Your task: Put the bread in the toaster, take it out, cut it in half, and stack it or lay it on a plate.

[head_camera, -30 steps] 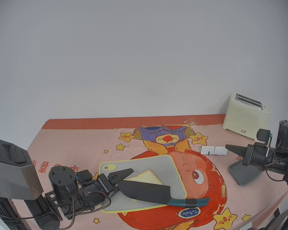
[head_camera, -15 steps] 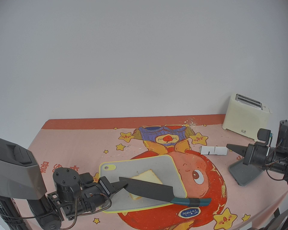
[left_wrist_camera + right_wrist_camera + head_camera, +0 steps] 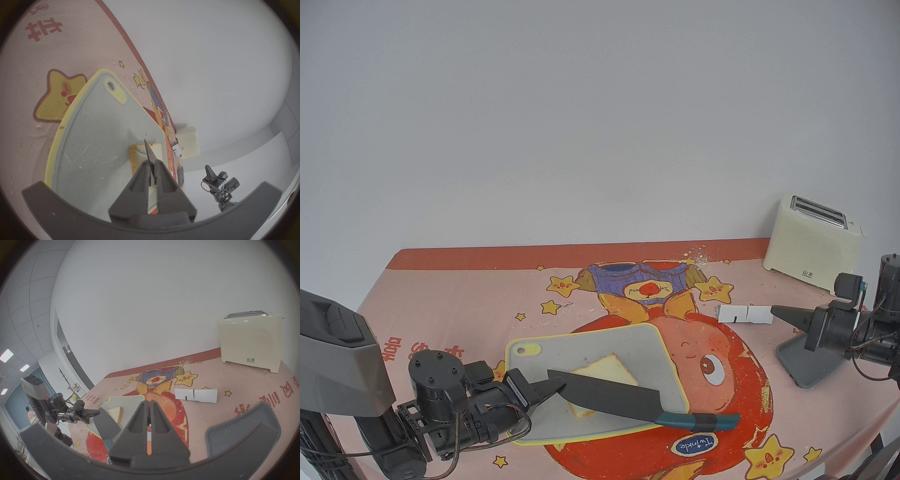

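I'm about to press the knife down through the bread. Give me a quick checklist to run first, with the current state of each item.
1. The bread lies flat on the cutting board: ok.
2. The knife has its blade across the bread: ok.
3. Grip on the knife: the left gripper is shut on the blade's tip end, and the teal handle is free past the board's edge: not ok.
4. Whether the bread is already cut through: cannot tell, since the blade covers the line.
5. The right gripper is away from the board, shut, by the grey plate: ok.
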Available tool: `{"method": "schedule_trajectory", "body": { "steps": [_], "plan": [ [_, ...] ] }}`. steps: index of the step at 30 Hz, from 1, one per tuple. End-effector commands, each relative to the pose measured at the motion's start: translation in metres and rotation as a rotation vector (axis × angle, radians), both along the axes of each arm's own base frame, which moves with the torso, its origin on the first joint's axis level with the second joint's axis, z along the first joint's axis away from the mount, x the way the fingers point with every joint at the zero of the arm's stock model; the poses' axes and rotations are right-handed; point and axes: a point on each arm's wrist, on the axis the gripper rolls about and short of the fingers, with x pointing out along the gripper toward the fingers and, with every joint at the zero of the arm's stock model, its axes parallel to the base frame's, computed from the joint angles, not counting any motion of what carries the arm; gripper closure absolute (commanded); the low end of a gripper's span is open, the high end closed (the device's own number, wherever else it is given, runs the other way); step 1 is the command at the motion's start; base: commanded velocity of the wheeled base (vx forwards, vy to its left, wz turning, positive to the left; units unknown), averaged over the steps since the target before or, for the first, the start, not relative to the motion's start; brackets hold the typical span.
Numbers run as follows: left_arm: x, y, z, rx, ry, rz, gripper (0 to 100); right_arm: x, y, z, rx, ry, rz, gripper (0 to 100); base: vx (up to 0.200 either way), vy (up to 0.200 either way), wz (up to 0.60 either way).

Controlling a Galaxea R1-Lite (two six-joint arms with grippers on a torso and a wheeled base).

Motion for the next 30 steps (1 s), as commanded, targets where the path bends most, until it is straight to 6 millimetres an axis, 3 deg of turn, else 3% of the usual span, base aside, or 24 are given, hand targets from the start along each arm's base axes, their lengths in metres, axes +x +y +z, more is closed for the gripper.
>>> {"method": "schedule_trajectory", "body": {
  "steps": [1,6,15,24,30],
  "plan": [
    [-0.002,0.001,0.009,-0.032,0.014,0.012,100,0.001,0.001,-0.005,-0.009,0.020,0.002,100,0.000,0.000,0.00],
    [-0.004,0.002,0.023,-0.061,0.044,0.026,100,0.001,0.001,-0.006,-0.010,0.024,0.003,100,0.000,0.000,0.00],
    [-0.008,0.004,0.064,-0.135,-0.032,0.024,100,0.004,0.001,-0.013,-0.029,0.053,-0.011,100,0.000,0.000,0.00],
    [-0.006,0.003,0.072,-0.082,0.044,0.031,100,0.005,0.005,-0.015,-0.033,0.058,0.009,100,0.000,0.000,0.00],
    [-0.012,0.007,0.080,-0.075,0.088,0.042,100,-0.018,0.018,-0.016,-0.043,0.049,0.109,100,0.000,0.000,0.00]
  ]
}}
